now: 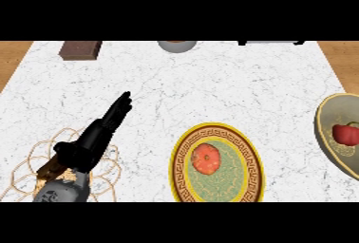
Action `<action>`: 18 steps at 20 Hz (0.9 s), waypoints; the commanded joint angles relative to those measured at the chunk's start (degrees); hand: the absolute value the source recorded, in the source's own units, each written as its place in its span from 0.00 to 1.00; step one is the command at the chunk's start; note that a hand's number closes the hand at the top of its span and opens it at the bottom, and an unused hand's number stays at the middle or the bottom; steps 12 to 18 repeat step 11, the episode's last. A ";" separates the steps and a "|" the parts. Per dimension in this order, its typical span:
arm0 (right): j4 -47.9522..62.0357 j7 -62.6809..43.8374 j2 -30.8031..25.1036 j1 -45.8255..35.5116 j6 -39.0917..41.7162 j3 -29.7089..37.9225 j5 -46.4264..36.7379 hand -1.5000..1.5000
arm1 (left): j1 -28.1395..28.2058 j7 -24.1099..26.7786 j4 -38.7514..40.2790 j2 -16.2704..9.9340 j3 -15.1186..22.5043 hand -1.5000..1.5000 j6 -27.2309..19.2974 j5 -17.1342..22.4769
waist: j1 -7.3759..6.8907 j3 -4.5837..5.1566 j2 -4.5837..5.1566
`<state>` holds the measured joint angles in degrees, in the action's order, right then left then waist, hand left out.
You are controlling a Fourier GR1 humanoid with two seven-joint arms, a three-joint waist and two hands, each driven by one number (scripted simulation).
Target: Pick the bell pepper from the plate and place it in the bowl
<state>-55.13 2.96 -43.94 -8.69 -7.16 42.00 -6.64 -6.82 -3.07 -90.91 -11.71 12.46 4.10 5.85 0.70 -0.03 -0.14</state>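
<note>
The left hand (105, 128) is released, its fingers straight and together, holding nothing, raised over the counter (210, 90) above a wire trivet (28, 166). Its forearm slants in from the lower left, fingers aimed up and right. The red bell pepper (345, 133) sits at the right edge in the bowl (324, 128); its long axis cannot be told. An orange fruit (207, 158) lies on the plate (184, 166).

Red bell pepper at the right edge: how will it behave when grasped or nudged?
The red bell pepper looks rounded and lobed, so it would probably rock or roll if nudged. Its skin looks smooth, so fingers might slip. It lies in a dish with a curved wall, likely keeping it inside. Only the left hand shows, open, far off.
</note>
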 commanded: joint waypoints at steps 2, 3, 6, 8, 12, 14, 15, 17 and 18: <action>4.09 9.59 -1.78 9.28 5.56 10.69 7.73 0.00 | 2.76 0.60 -1.89 -0.51 -0.21 0.50 -0.12 -1.05 | 0.58 -0.03 -0.12; 8.01 11.58 -2.88 8.83 7.19 11.05 8.05 0.00 | -1.37 -1.64 0.09 3.08 1.71 0.50 -2.47 -2.70 | 0.39 -0.06 0.07; 16.09 19.11 -5.94 12.44 11.62 14.50 9.50 0.00 | -2.20 0.45 2.68 0.44 -1.85 0.50 0.60 -0.81 | 0.27 -0.09 0.18; 20.65 22.29 -7.37 13.99 16.64 14.88 10.45 0.00 | 0.20 -1.58 -1.97 -0.60 -1.14 0.50 1.90 -0.28 | -0.29 -0.11 0.07; 27.31 27.51 -11.04 16.08 21.67 16.34 11.26 0.00 | 2.23 1.66 -0.13 0.82 -0.72 0.50 1.06 -1.61 | -0.25 -0.14 0.11; 27.31 27.51 -11.04 16.08 21.67 16.34 11.26 0.00 | 2.23 1.66 -0.13 0.82 -0.72 0.50 1.06 -1.61 | -0.25 -0.14 0.11; 27.31 27.51 -11.04 16.08 21.67 16.34 11.26 0.00 | 2.23 1.66 -0.13 0.82 -0.72 0.50 1.06 -1.61 | -0.25 -0.14 0.11; 27.31 27.51 -11.04 16.08 21.67 16.34 11.26 0.00 | 2.23 1.66 -0.13 0.82 -0.72 0.50 1.06 -1.61 | -0.25 -0.14 0.11; 27.31 27.51 -11.04 16.08 21.67 16.34 11.26 0.00 | 2.23 1.66 -0.13 0.82 -0.72 0.50 1.06 -1.61 | -0.25 -0.14 0.11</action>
